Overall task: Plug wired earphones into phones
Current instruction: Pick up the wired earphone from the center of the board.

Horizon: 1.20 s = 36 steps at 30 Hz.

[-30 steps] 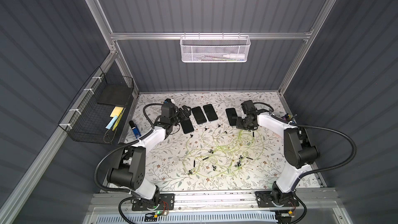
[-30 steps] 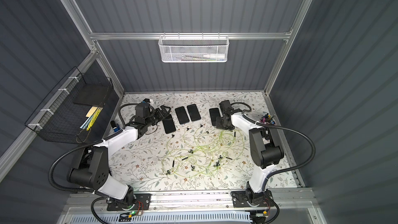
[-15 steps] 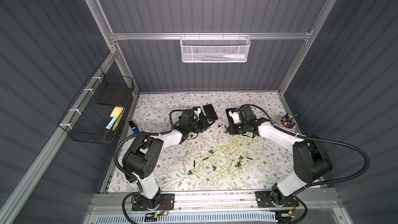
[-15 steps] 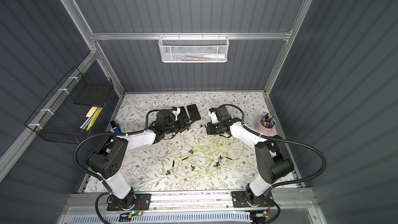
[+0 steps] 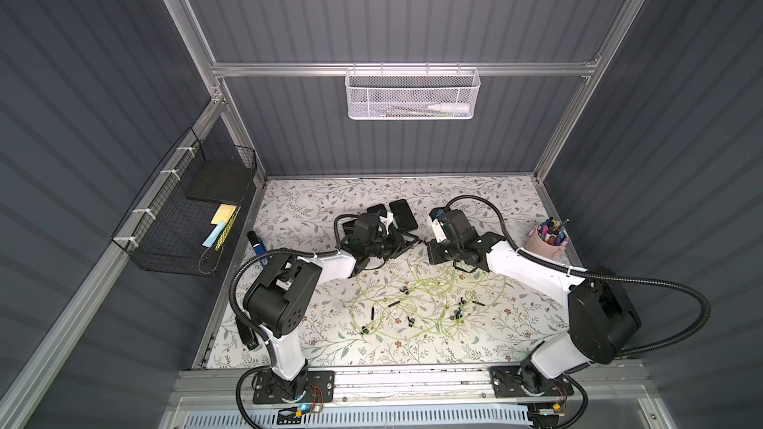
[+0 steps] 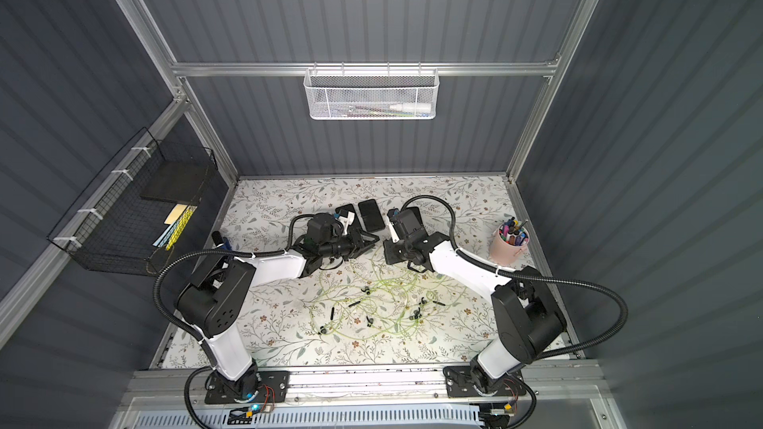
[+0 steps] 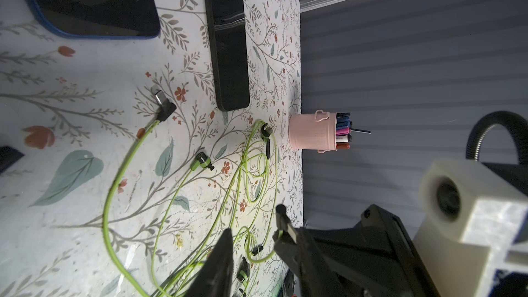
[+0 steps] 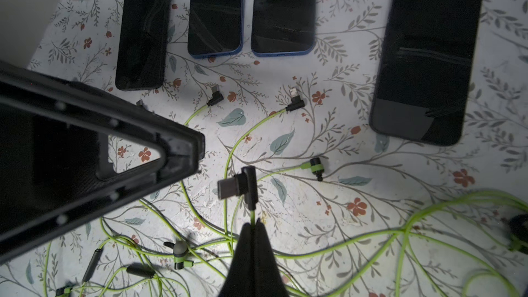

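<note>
Swung inward, R gripper [image 8: 253, 225] pinching earphones [image 8: 249, 187] cable below plug

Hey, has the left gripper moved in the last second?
Yes. In a top view the left gripper has swung away from the black wire basket, toward the middle of the table.

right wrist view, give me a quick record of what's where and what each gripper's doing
phones: four, flat in a row, no plug seen in any
wired earphones: green tangle loose on the table
plug: angled, black, raised off the table
right gripper: shut on the cable just below the plug
left gripper: close beside the plug, opening unclear
</note>
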Available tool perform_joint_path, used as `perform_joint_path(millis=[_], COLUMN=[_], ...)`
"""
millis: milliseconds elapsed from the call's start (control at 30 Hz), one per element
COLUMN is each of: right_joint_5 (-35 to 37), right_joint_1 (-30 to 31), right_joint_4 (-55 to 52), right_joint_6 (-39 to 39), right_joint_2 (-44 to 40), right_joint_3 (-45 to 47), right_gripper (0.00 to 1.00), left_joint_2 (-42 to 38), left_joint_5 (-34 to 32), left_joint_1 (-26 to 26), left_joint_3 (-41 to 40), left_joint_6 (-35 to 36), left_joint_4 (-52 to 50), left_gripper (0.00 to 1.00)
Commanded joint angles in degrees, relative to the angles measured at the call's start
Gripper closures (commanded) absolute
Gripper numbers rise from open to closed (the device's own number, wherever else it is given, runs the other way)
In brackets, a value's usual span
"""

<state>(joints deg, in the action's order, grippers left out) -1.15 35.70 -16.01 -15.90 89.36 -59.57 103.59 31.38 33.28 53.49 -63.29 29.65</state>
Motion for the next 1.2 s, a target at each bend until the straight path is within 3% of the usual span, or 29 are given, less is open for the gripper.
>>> perform_joint_path(millis=[0, 200, 333, 967, 1000, 1100, 1167], right_joint_5=[3.3, 3.7, 4.0, 4.3, 3.0, -4.6, -14.1], right_joint_1=[1.4, 2.1, 2.4, 2.6, 1.9, -1.9, -5.9], right_joint_4=[0.9, 0.9, 1.8, 0.6, -0.5, -2.7, -3.1], right_joint_6=[2.4, 2.8, 2.8, 0.2, -0.1, -1.4, -2.3], right_joint_2=[0.7, 1.8, 1.6, 1.4, 1.4, -0.3, -2.4], right_joint_3=[0.0, -0.6, -0.5, -0.9, -1.2, -0.7, 0.5], right_gripper=[1.0, 1.0, 1.0, 1.0, 0.96, 0.63, 0.5], left_joint_2=[0.7, 1.0, 1.2, 1.3, 1.4, 1.6, 2.1], left_joint_5=[0.5, 0.3, 0.5, 0.1, 0.3, 1.6, 4.9], left_joint_1=[0.6, 1.1, 1.5, 2.0, 2.0, 1.7, 0.8], left_joint_3=[2.0, 1.0, 1.6, 1.3, 1.3, 1.6, 3.0], left_joint_6=[-1.6, -4.3, -4.0, -1.5, -1.2, 1.6, 5.1], left_joint_4=[1.0, 4.3, 3.6, 1.1, 1.1, 1.0, 0.4], left_gripper=[0.62, 0.57, 0.58, 0.98, 0.99, 1.0, 1.0])
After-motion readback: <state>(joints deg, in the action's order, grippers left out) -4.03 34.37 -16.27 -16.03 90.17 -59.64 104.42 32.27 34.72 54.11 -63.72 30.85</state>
